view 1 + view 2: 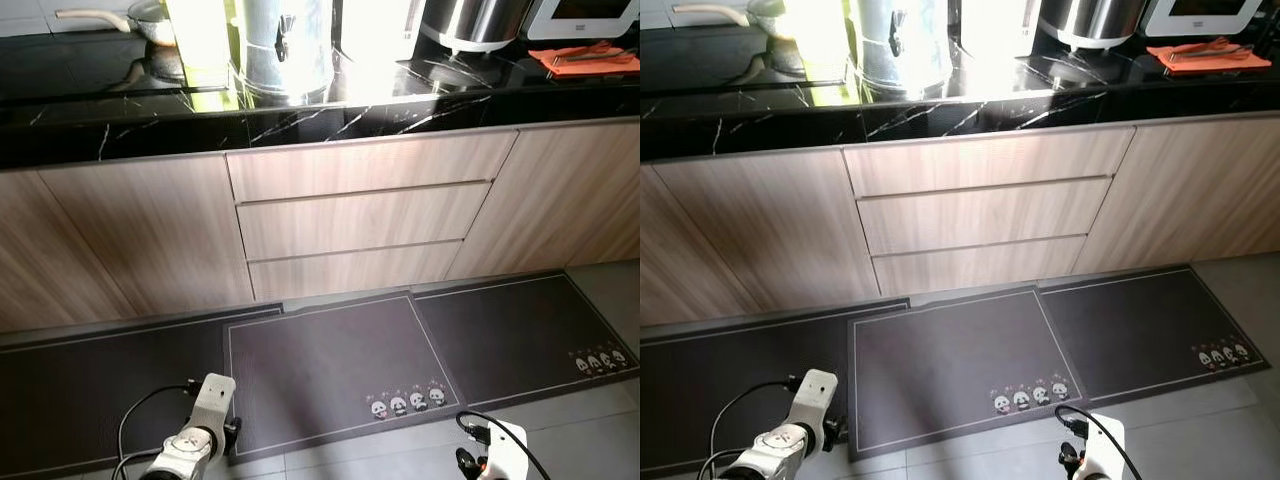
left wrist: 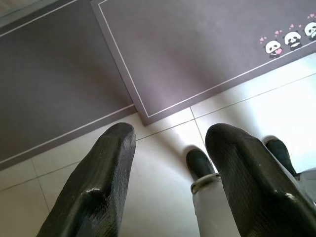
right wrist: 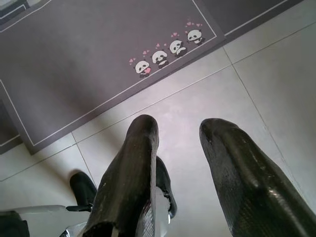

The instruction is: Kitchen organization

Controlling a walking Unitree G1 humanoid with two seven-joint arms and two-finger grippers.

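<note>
Countertop (image 1: 330,115) held a steel urn (image 1: 285,45) and orange cloth (image 1: 583,60); left gripper (image 2: 170,143) and right gripper (image 3: 180,131) hung over tiled floor (image 3: 266,74), fingers apart.

Head stereo pair looks forward-down at drawers (image 1: 355,215); wrist cameras face floor; all share panda mat (image 1: 340,365).

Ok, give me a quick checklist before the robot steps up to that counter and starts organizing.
1. Left gripper empty, fingers apart: ok.
2. Right gripper empty, fingers apart: ok.
3. Three drawers shut, nothing sticking out: ok.
4. Panda floor mat lies flat ahead, edge overlapping its neighbour: ok, mind the edge.
5. Black counter crowded with a steel urn and an orange cloth: not ok.
</note>
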